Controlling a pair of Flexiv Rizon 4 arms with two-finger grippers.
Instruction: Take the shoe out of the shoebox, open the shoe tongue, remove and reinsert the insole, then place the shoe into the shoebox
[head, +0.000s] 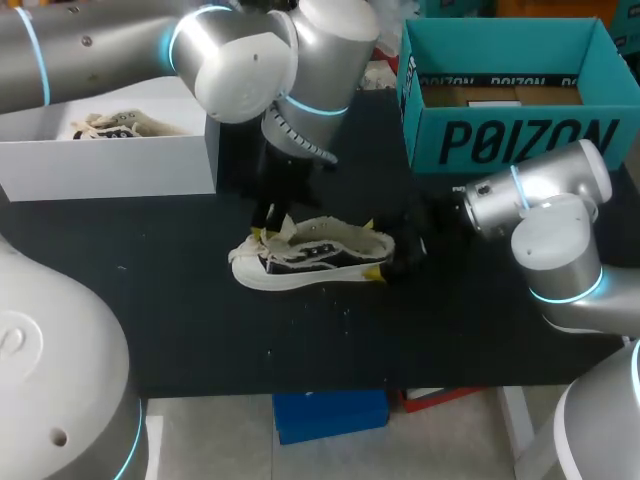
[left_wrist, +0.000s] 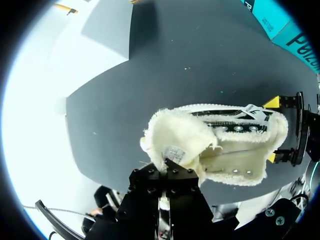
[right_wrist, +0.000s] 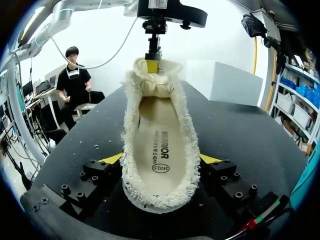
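A cream and black low shoe (head: 310, 257) lies upright on the black table (head: 180, 300), toe to the left. My right gripper (head: 376, 250) holds its heel from both sides, a yellow fingertip (right_wrist: 112, 158) pressed against each flank. The beige insole (right_wrist: 159, 145) lies flat inside the shoe. My left gripper (left_wrist: 167, 167) comes down from above at the toe end. It is shut on the fuzzy tongue (left_wrist: 177, 137) and holds it up and back. The teal shoebox (head: 510, 140) stands open at the back right with no shoe in it.
A white box (head: 110, 160) at the back left holds a second shoe (head: 112, 125). Bare black tabletop stretches in front of the shoe and to its left. Small light specks dot the table near the shoe.
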